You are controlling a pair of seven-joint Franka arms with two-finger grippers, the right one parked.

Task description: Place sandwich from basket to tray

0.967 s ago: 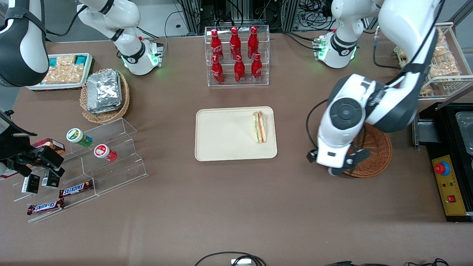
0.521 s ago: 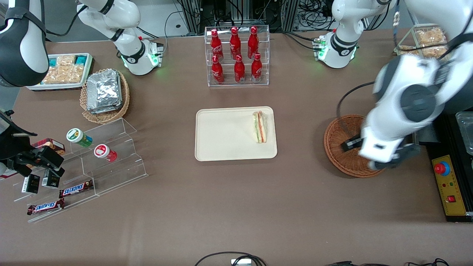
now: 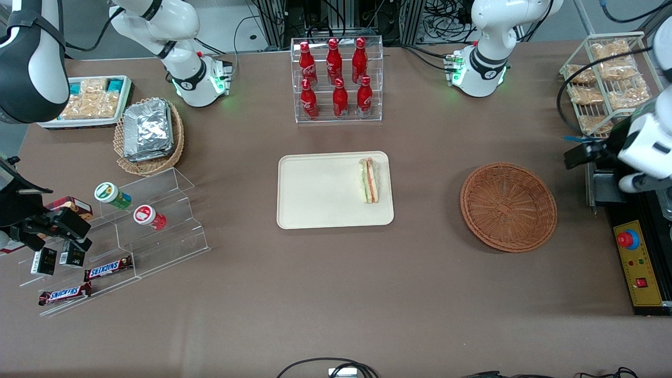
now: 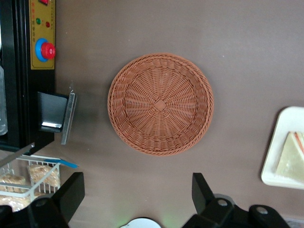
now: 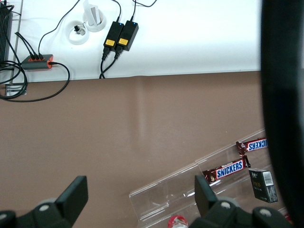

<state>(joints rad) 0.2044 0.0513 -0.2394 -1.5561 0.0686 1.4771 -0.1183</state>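
Beige tray (image 3: 320,191): one sandwich (image 3: 369,180); hand (image 4: 137,199) open.

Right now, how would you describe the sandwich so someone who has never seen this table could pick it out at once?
Find the cream tray at the table's middle, nearer the front camera than the red bottle rack. The sandwich lies on it, at the end toward the empty wicker basket. It is the only wedge with orange, green and red layers. The gripper, open, hangs high to the right of the basket.

Left gripper (image 4: 135,194) raised high, fingers (image 4: 202,190) spread
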